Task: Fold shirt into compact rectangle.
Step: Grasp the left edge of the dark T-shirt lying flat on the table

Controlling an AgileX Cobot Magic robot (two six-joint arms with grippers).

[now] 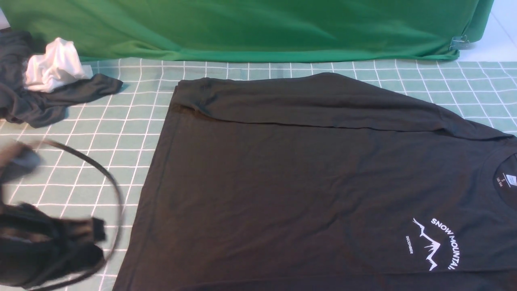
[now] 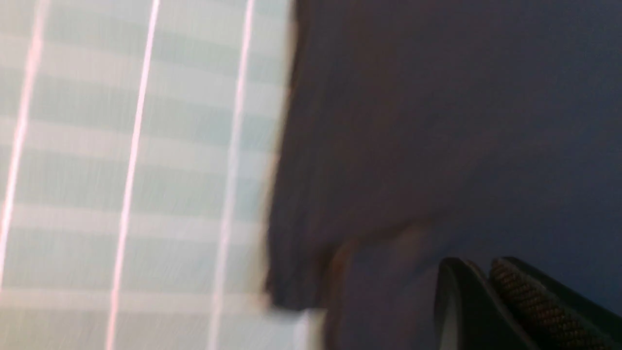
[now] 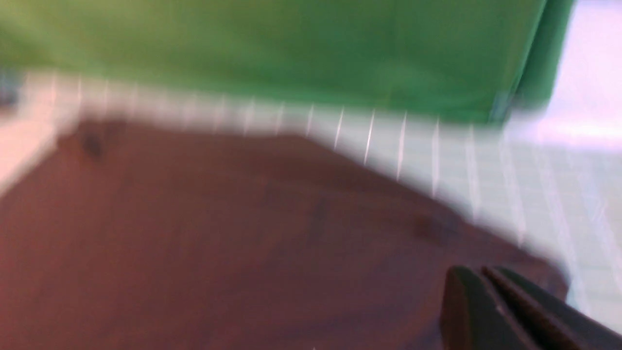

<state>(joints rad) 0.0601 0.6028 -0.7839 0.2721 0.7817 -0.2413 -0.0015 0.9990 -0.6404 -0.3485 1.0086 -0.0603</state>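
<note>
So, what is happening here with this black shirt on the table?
A two-armed robot is folding the black shirt, which lies flat on the checked tablecloth with one sleeve folded across its far edge. Neither arm holds it now: the left gripper and the right gripper are both shut, with no cloth seen between their jaws. A dark grey garment with a white cloth lies aside, far left.
</note>
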